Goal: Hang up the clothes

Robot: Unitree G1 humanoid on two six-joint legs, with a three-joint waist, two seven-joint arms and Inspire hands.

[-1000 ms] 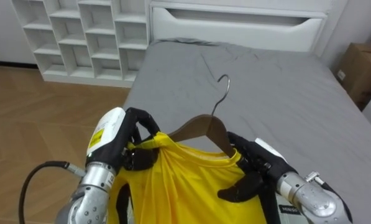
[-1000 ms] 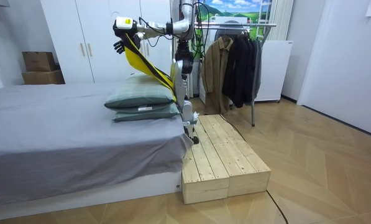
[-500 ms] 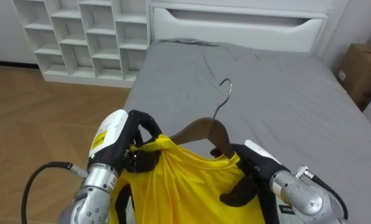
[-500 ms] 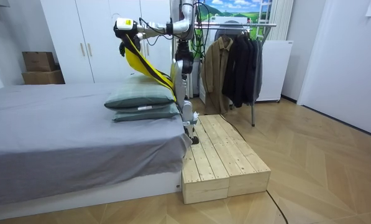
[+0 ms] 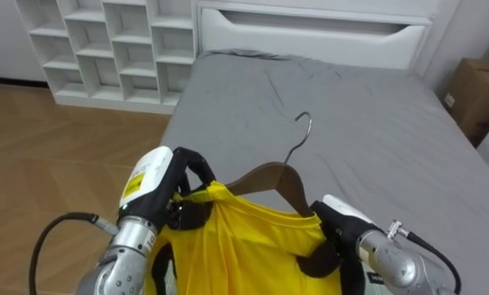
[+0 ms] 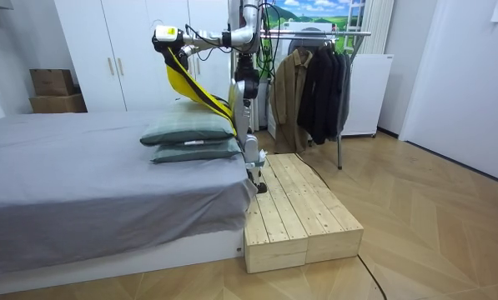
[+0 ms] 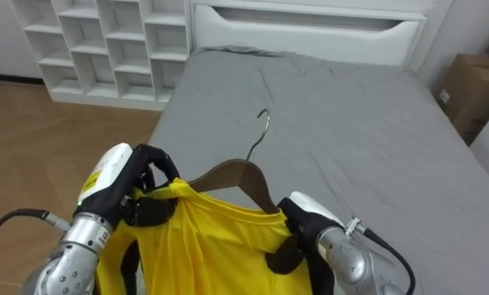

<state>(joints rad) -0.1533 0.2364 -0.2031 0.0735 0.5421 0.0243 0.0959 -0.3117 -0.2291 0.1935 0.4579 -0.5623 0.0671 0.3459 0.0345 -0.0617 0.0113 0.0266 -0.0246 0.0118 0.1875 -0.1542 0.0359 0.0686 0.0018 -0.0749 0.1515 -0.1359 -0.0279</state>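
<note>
A: Where do we stand with the shirt (image 5: 244, 246)?

B: It hangs over the near end of the bed (image 5: 375, 131), draped on the hanger (image 5: 264, 176). Our left robot hand (image 5: 174, 184) is clenched on the cloth at one end of the hanger. Our right robot hand (image 5: 330, 238) is clenched on it at the other end. The hook stands free above them, tipped toward the bed's head.

A: What could go wrong for us?

B: We judge the seating on the hanger to be the weak spot. Bare wood shows between our hands, so the shirt may not sit fully on it. If either grip loosens, or the hands pull apart, a shoulder could slide off and the shirt would drop onto the bed. We also hold cloth and not the hook, so the hanger could twist when we turn.

A: And room to move?

B: Over the bed it is open. The trouble lies away from the bed. We stand on a wooden platform (image 6: 299, 217) set against the bed's end, and it has edges we could step off. The rack (image 6: 332, 37) is behind us, beyond the platform from the bed. The shirt's tail trails down toward the pillows (image 6: 190, 137) on the bed and could drag there.

A: The rack itself?

B: Coats (image 6: 315, 92) crowd its rail. We cannot make out much free rail, so the hook might snag a sleeve.
</note>
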